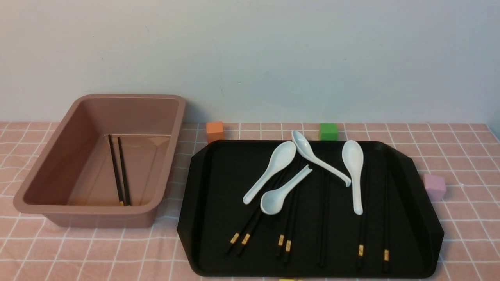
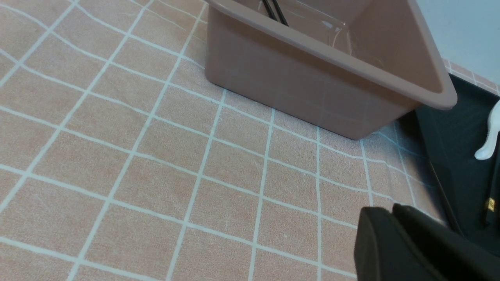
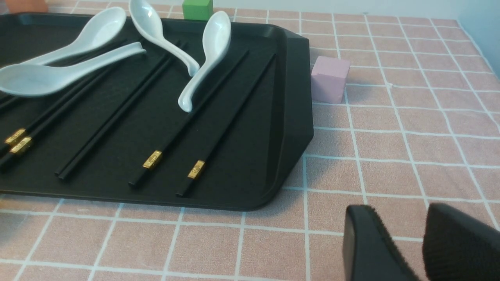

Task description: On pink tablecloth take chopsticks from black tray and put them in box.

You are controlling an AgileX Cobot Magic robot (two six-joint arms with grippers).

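Note:
The black tray (image 1: 218,175) lies on the pink tablecloth (image 1: 461,234) at the right. Several black chopsticks (image 1: 360,249) with gold bands lie on it, some under white spoons (image 1: 353,156). The pinkish-brown box (image 1: 129,96) stands at the left with two chopsticks (image 1: 119,171) inside. Neither gripper shows in the front view. My left gripper (image 2: 390,208) is shut and empty over the cloth, near the box (image 2: 312,89) and the tray's edge (image 2: 457,156). My right gripper (image 3: 398,210) is open and empty over the cloth, off the tray's near right corner (image 3: 289,97).
An orange cube (image 1: 214,130) and a green cube (image 1: 328,131) stand behind the tray. A pale purple cube (image 1: 434,186) sits just right of it. A yellow object (image 1: 289,279) peeks in at the front edge. A wall rises behind the table.

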